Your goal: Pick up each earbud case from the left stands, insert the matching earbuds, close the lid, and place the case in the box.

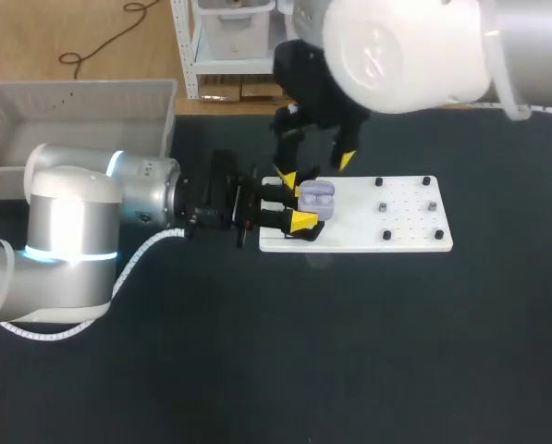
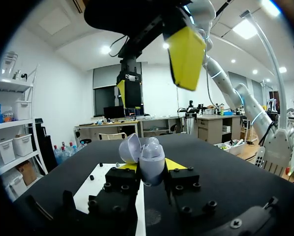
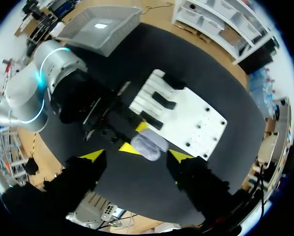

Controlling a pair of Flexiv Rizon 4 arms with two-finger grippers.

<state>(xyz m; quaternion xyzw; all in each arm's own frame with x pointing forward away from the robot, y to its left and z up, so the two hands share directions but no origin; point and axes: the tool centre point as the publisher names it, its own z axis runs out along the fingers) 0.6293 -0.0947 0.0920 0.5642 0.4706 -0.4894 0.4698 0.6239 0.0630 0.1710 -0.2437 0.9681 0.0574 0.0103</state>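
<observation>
Lavender earbud case (image 2: pixel 150 162): smooth glossy plastic. Stand board (image 1: pixel 400 220): white, matt. Table (image 1: pixel 349 351): dark, matt. Box (image 1: pixel 81 86): grey plastic.

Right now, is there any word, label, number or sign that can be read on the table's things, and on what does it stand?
None can be read.
The earbud case in the left gripper is plain.
The white board shows black and silver pegs, no print.
The gray box carries no legible marking.
</observation>
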